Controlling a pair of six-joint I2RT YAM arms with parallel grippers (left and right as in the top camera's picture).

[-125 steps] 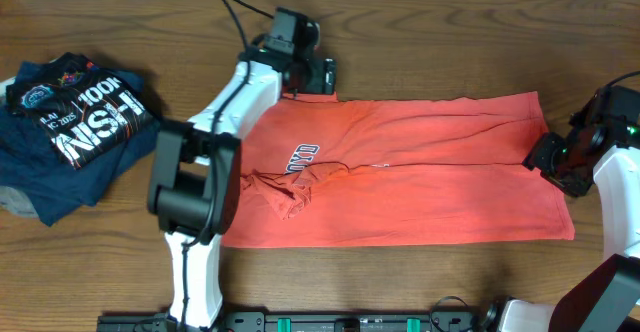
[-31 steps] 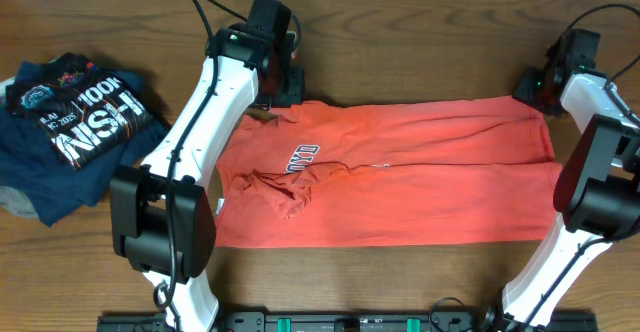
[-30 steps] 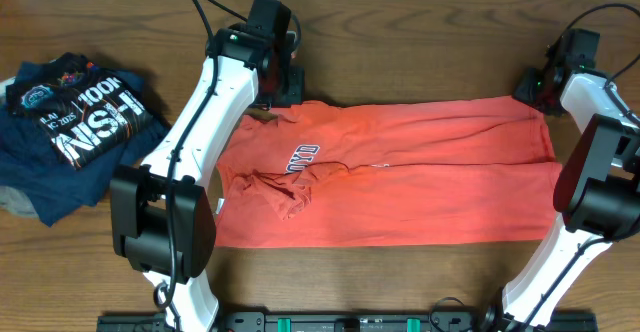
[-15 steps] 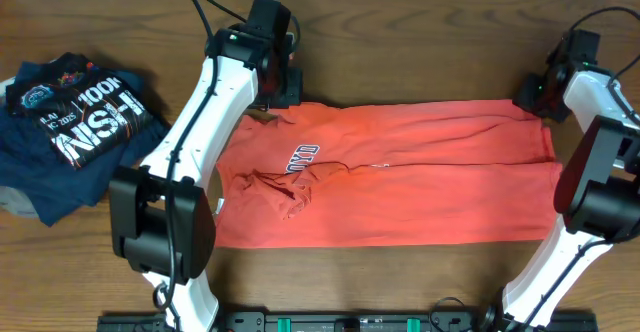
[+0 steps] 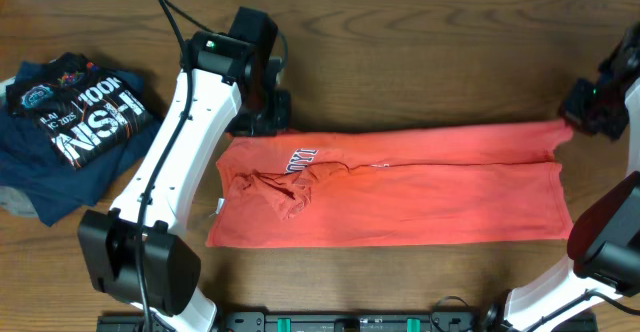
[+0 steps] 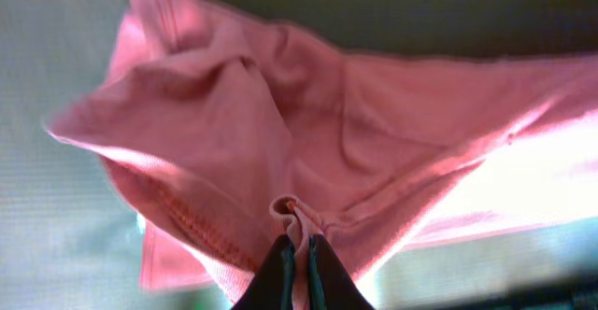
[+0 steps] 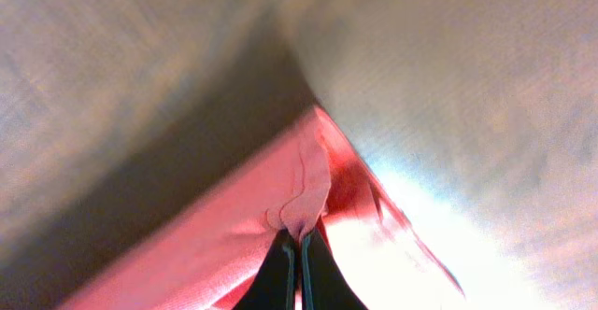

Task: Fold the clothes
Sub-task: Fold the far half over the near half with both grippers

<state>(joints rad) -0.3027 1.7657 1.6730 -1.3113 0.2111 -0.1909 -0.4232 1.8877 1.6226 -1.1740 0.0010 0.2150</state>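
Observation:
The clothes [image 5: 400, 187], a coral-red T-shirt with white lettering, lie stretched sideways across the wooden table, bunched at the left. My left gripper [image 5: 262, 117] is shut on the shirt's far left corner; in the left wrist view its fingertips [image 6: 299, 254] pinch a fold of the red cloth [image 6: 308, 151], which hangs lifted. My right gripper [image 5: 590, 117] is shut on the far right corner, and in the right wrist view it [image 7: 299, 249] pinches the red hem [image 7: 299, 198]. The far edge is raised and drawn toward the front between both grippers.
A pile of folded navy shirts [image 5: 70, 122] with white lettering sits at the left of the table [image 5: 420, 62]. The arms' bases [image 5: 350, 322] stand along the front edge.
The right gripper has shut on the shirt's far right corner. Both grippers have lifted the far edge and pulled it toward the front, so the shirt looks narrower.

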